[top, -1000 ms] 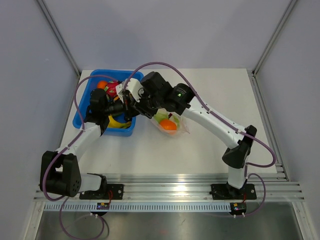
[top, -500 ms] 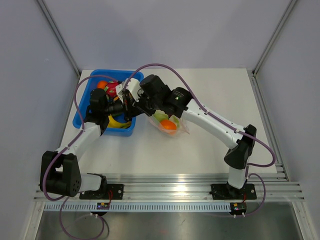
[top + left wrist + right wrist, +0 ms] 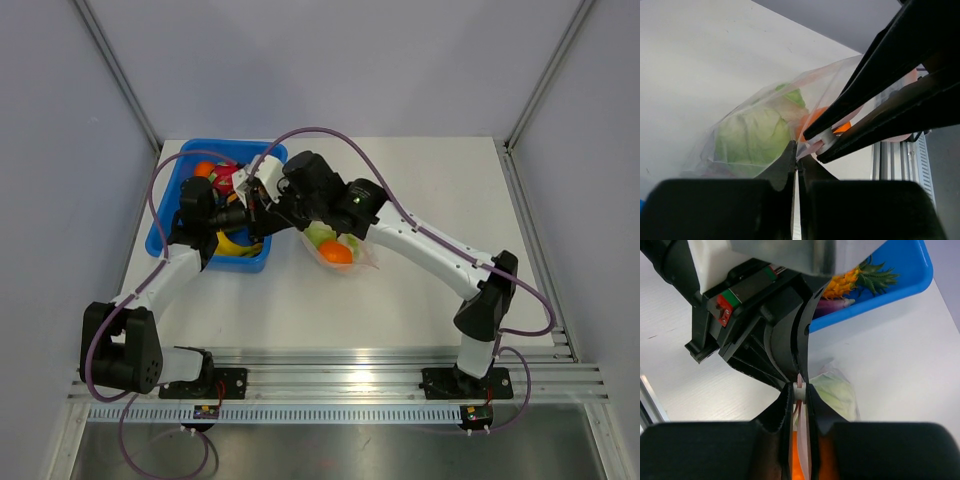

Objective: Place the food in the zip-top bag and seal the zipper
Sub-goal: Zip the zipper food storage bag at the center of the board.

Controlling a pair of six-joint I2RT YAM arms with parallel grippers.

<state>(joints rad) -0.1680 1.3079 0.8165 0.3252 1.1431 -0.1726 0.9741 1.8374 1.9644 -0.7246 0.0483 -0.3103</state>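
Meeting tip to tip just right of the blue tray's (image 3: 245,266) rim, the left gripper (image 3: 796,156) and right gripper (image 3: 800,390) both pinch the top of the zip-top bag (image 3: 340,250). The bag lies on the table (image 3: 300,310) with bare surface to its right and front. Both wrist views show the pink-white zipper (image 3: 800,381) clamped between the right fingers. The left wrist view shows its own fingers closed on crinkly clear film over pale green cabbage (image 3: 752,135) and an orange (image 3: 812,120).

Bright, even light; the left hand (image 3: 796,159) looms dark, blurred.
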